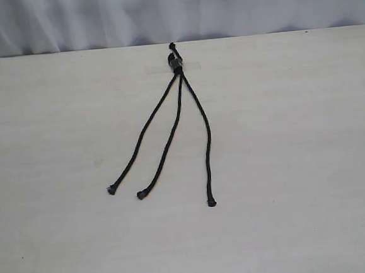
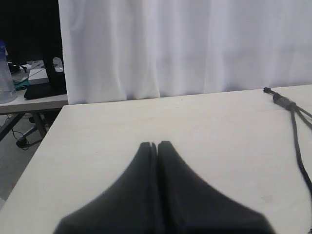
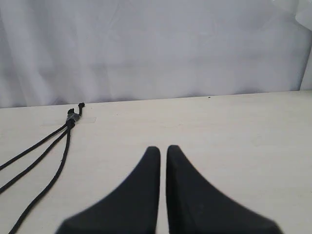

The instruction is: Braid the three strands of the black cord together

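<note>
Black cord (image 1: 175,62) unbraided, strands (image 1: 167,144) splayed

Strands (image 2: 298,146) cut off by frame edge in both wrist views.

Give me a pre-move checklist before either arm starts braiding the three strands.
1. The three strands lie separate, fanned out, none crossing: ok.
2. Bound end of the black cord sits at the far table edge, strands running toward the near side: ok. Whether it is fixed down: ok, taped.
3. All three strand tips visible and uncovered on the table: ok.
4. Left tool holds nothing, fingers together, away from the cord: ok, but must open before grasping.
5. Right tool holds nothing, fingers nearly together, away from the cord: ok, same note.
6. Braiding begun: not ok, no crossings yet.
</note>
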